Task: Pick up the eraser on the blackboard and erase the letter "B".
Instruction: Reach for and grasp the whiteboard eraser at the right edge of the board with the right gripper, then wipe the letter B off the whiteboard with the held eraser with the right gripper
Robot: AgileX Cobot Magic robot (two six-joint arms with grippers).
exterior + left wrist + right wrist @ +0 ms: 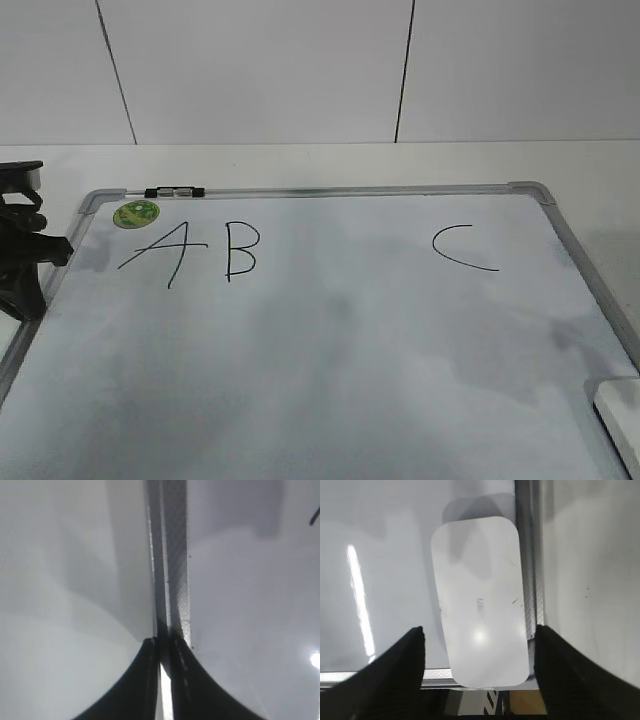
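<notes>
The blackboard (350,350) is a white dry-erase board with a grey frame, lying flat. The letter "B" (240,250) is drawn in black near its top left. The white eraser (620,412) lies at the board's near right corner. In the right wrist view the eraser (480,600) lies against the frame between my right gripper's (479,634) two open black fingers (412,647), with a gap on each side. My left gripper (22,245) hangs at the board's left edge. In the left wrist view it (164,647) is shut and empty over the frame strip (172,555).
A slanted "A" (160,252) stands left of the "B" and a "C" (462,247) far to the right. A round green sticker (136,212) and a small black-and-clear clip (174,191) sit at the top left. A white wall rises behind the table.
</notes>
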